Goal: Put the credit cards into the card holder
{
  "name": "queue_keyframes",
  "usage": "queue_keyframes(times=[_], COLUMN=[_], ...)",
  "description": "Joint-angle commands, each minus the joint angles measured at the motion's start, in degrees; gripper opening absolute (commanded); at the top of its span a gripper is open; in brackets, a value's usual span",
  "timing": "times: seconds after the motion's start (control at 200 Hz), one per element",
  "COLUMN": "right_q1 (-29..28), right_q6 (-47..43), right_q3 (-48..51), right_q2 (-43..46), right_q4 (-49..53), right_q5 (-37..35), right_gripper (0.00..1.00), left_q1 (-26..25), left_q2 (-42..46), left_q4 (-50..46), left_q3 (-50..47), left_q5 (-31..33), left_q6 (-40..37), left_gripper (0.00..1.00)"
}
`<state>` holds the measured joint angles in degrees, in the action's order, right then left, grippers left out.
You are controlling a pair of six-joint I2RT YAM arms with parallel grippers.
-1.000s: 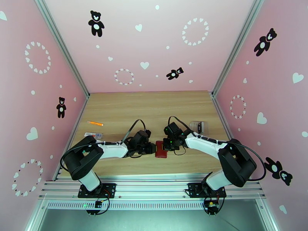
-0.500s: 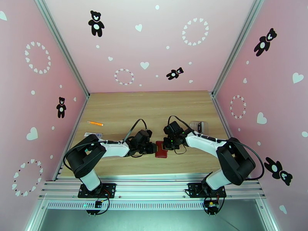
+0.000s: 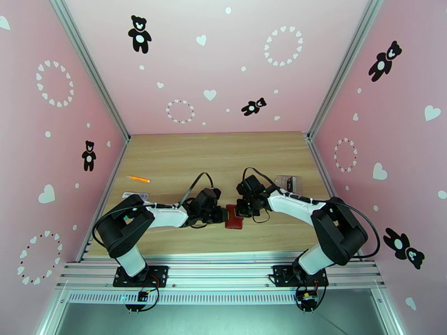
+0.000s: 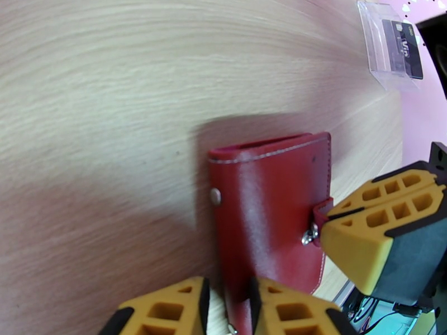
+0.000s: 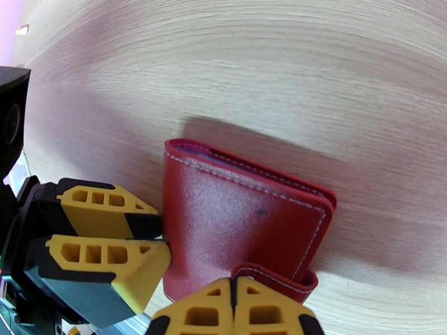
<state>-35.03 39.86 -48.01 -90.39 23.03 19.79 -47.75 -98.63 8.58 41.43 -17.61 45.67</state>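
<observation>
The card holder (image 3: pixel 233 217) is a closed dark-red wallet lying flat between both arms, also seen from the wrists (image 4: pixel 268 213) (image 5: pixel 240 219). My left gripper (image 3: pixel 221 214) (image 4: pixel 228 294) (image 5: pixel 162 237) is shut on the wallet's left edge, one finger on each face. My right gripper (image 3: pixel 242 210) (image 5: pixel 233 288) (image 4: pixel 328 218) is shut on the snap tab (image 4: pixel 316 214) (image 5: pixel 279 276) at the opposite edge. One dark credit card (image 4: pixel 403 41) lies inside a clear plastic case (image 3: pixel 288 183) at the back right.
An orange pen (image 3: pixel 138 178) and a white-and-red flat strip (image 3: pixel 136 195) lie at the table's left side. Pink walls close the table on three sides. Bare wood stretches behind the wallet.
The right arm's elbow has drifted slightly left. The left jaws have narrowed a little on the wallet's edge. The wallet stays in place.
</observation>
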Motion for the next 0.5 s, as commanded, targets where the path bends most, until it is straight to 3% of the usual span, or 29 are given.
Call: queue_keyframes(times=[0.0,0.495], right_q1=[-0.57,-3.43], right_q6=[-0.61,-0.72], right_q3=[-0.90,-4.26], right_q2=[-2.50,-5.52], right_q4=[3.58,8.99], right_q5=[-0.64,-4.18], right_gripper=[0.00,0.00], left_q1=[-0.29,-0.33], left_q2=[-0.64,0.45], left_q4=[0.47,0.12], left_q3=[0.23,-0.56], left_q5=[-0.35,0.67], left_q6=[-0.34,-0.37], left_gripper=[0.26,0.26])
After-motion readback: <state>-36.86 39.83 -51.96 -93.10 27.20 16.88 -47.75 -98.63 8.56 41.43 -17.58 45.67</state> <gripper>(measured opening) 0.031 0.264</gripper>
